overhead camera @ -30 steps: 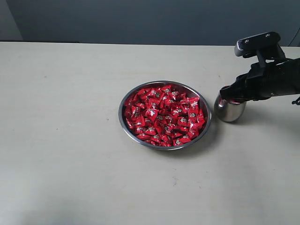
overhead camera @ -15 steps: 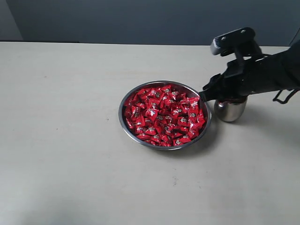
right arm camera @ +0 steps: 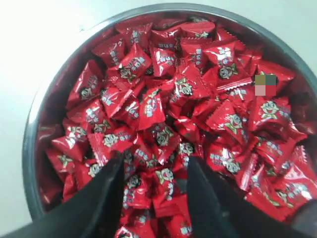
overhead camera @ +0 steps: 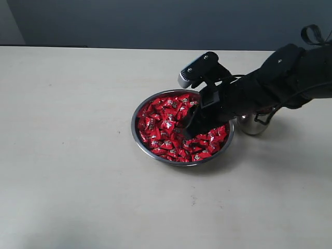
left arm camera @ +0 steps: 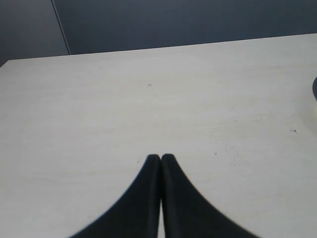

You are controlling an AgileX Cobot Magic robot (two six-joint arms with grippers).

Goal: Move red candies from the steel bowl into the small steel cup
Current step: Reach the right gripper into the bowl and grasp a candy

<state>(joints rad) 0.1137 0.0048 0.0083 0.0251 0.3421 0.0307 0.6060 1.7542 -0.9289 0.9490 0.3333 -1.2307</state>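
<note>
A second ago the black right hand (overhead camera: 190,127) hung over the small, rounded cup of polished steel (overhead camera: 252,125). Half a second ago it was crossing the right rim of the wide, shallow bowl of shiny steel (overhead camera: 171,161), and now it is over that bowl. Its two fingers are spread apart, with their tips still above the heap of small candies in shiny red wrappers (overhead camera: 162,126). The wrist view shows several candies below the gap between the fingers but none pinched yet. This looks like the start of a fresh pick after a visit to the cup, and the next need is to close on a single candy. The bowl sits about mid-way across the pale surface (overhead camera: 78,155), somewhat toward its right edge. The cup stands just beside it on that side, half hidden by the arm, so its contents cannot be seen. The left hand (left arm camera: 160,157) hangs with its fingers pressed together over bare surface, holding nothing.
</note>
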